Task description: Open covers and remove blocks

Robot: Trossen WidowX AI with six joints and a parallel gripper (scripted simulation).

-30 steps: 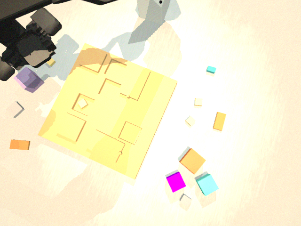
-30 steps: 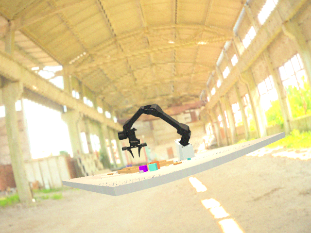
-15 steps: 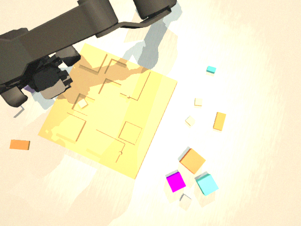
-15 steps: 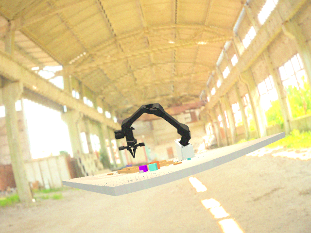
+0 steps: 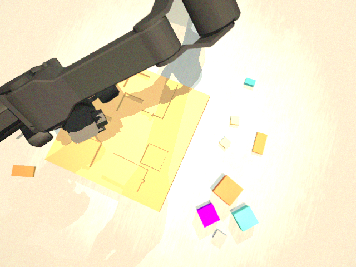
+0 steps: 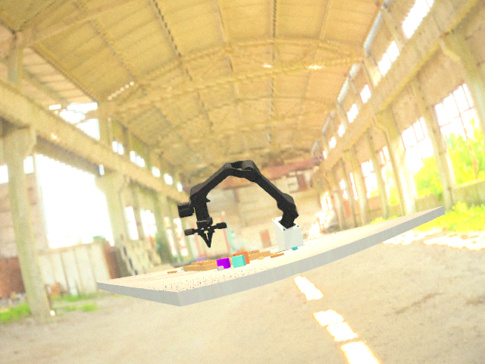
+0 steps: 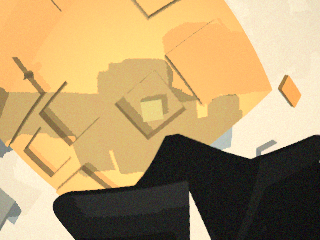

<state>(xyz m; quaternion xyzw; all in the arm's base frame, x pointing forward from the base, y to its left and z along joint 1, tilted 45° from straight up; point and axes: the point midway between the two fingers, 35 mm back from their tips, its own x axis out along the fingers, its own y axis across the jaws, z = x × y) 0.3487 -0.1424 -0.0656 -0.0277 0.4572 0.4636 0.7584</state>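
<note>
Shows at the far left of the top view an orange slab, lying flat beside the puzzle board. Depicts, in the left half, the gripper above the board, fingers pressed together on nothing. Locates near the centre of the wrist view a pale yellow block in an uncovered square well. Continues rightward across the table with a magenta cube at lower centre-right and a small grey block just below. Includes next a tilted cream block, an orange cube at lower right, and a second cream block above. Presents farther right a turquoise cube, a small teal block at upper right and an amber slab; all lie apart from the board.
</note>
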